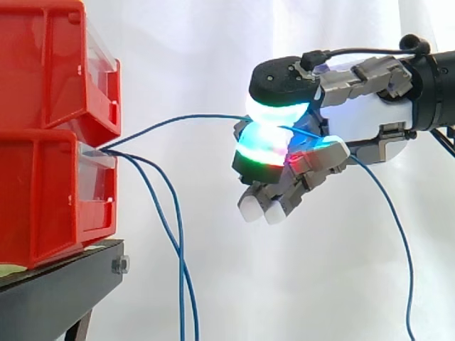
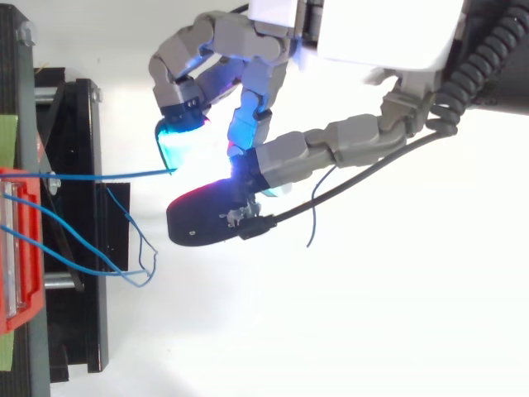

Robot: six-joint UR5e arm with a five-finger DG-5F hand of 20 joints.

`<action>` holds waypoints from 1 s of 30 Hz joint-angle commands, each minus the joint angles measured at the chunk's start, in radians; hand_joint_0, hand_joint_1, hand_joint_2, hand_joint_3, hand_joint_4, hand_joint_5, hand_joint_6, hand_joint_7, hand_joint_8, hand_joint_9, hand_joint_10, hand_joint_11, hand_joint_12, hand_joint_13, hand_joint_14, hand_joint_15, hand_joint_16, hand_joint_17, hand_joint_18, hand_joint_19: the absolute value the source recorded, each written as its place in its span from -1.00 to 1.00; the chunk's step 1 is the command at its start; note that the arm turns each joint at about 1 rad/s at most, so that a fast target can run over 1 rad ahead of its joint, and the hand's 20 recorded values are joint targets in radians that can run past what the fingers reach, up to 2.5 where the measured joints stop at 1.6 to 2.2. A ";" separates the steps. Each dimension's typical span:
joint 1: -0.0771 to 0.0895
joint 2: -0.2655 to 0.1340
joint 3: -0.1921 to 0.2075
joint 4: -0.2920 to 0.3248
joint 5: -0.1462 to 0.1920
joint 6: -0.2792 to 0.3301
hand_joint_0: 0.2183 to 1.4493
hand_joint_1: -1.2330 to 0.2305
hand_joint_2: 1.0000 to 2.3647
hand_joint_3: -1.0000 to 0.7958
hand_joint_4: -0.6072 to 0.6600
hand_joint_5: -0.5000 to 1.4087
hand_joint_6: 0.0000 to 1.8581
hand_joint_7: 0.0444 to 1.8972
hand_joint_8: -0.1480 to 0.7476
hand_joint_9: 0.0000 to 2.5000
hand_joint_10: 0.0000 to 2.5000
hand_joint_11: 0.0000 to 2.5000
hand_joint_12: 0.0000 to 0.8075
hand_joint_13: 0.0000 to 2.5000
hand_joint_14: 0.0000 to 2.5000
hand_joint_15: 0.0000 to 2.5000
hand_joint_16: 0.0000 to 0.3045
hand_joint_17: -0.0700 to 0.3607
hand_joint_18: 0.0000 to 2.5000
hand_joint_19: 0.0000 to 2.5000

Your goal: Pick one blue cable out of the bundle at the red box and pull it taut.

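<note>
Hand (image 1: 362,117) at the right pinches one blue cable (image 1: 206,116) between two glowing pads. The cable runs almost level leftward to the lower red box (image 1: 43,192) on the black stand (image 1: 57,291). Two other blue cables (image 1: 182,273) hang slack from the box's front.

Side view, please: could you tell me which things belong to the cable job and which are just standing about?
Job: hand, pinching one blue cable; loose blue cables; lower red bin, where they emerge.
Standing about: upper red bin; black stand; white curtain.
</note>
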 commanded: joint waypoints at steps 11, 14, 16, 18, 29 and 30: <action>0.000 0.000 0.001 0.001 -0.001 0.000 -0.54 -0.18 -0.99 -0.37 0.27 -0.55 -0.13 0.16 0.22 0.06 -0.99 0.02 -0.01 -0.45 -0.99 -0.73 -0.64 -0.10 -0.53 -0.70; 0.000 0.000 0.001 -0.001 -0.001 0.000 -0.53 -0.11 -0.99 -0.37 0.27 -0.55 -0.14 0.16 0.23 0.07 -0.99 0.00 -0.02 -0.46 -0.99 -0.73 -0.64 -0.11 -0.53 -0.69; -0.001 0.000 0.001 0.001 -0.001 0.000 -0.47 -0.09 -0.99 -0.32 0.25 -0.55 -0.15 0.18 0.19 0.07 -0.99 0.00 -0.04 -0.46 -0.99 -0.72 -0.66 -0.13 -0.54 -0.68; 0.000 0.000 0.001 0.001 -0.001 0.000 -0.42 -0.11 -0.98 -0.23 0.26 -0.55 -0.15 0.20 0.17 0.06 -0.99 0.00 -0.06 -0.46 -0.99 -0.72 -0.67 -0.15 -0.54 -0.68; 0.002 0.000 0.001 -0.001 -0.001 0.002 -0.41 -0.25 -0.97 -0.04 0.30 -0.55 -0.12 0.25 0.26 0.09 -0.99 0.02 -0.02 -0.43 -0.99 -0.74 -0.65 -0.12 -0.47 -0.71; 0.002 0.000 0.001 -0.001 -0.001 0.002 -0.41 -0.27 -0.97 -0.03 0.30 -0.55 -0.12 0.26 0.27 0.09 -0.99 0.03 0.00 -0.42 -0.99 -0.74 -0.64 -0.11 -0.46 -0.72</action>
